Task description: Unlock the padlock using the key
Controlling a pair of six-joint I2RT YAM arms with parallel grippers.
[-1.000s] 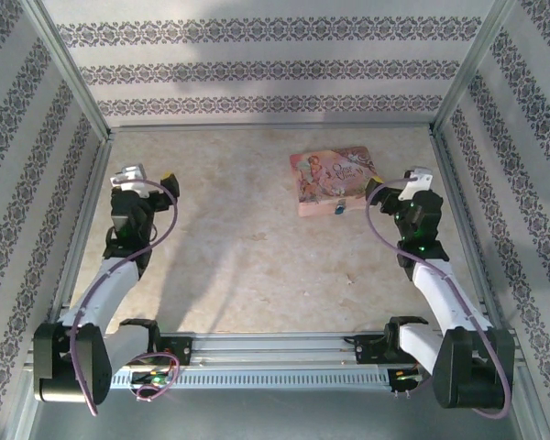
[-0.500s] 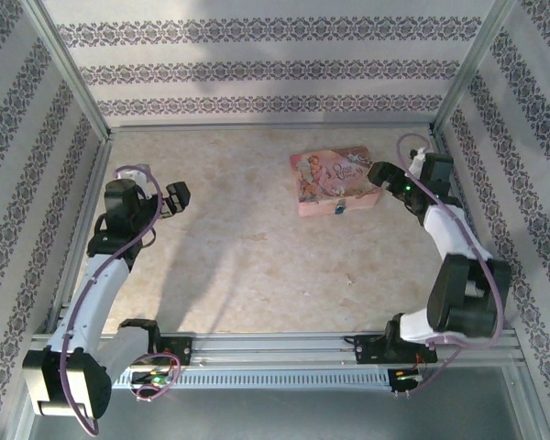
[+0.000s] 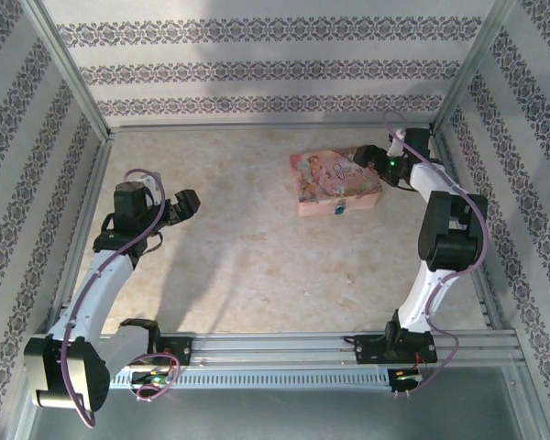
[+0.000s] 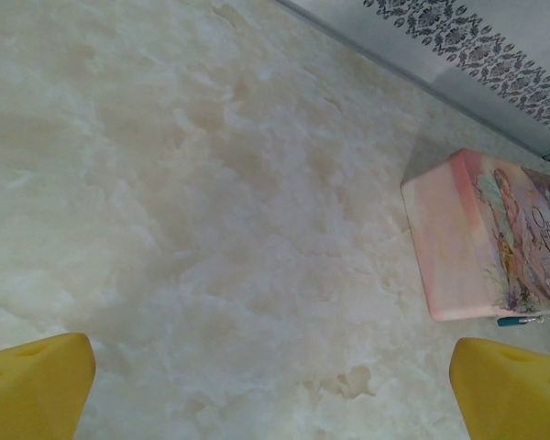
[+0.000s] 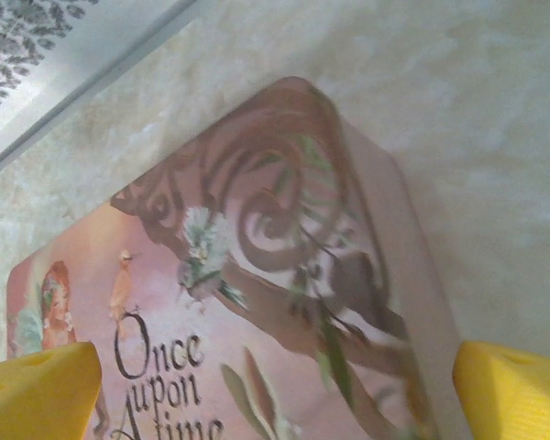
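On the marbled table (image 3: 257, 275), with left gripper (image 3: 187, 203) and right gripper (image 3: 365, 158) both jaws-apart, the latter was best steered to the padlock (image 3: 337, 209) at the pink box's (image 3: 330, 176) 6 o'clock edge.

Padlock (image 3: 339, 208) a tiny teal speck at the near edge of the pink box (image 3: 335, 181), shackle state unreadable, box cropped at the right wrist view's bottom edge

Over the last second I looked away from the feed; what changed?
The right gripper swung forward and inward, now open over the far right corner of the pink box. The left gripper shifted slightly right, also open. Nothing was grasped. The box and the padlock at its near edge stayed put.
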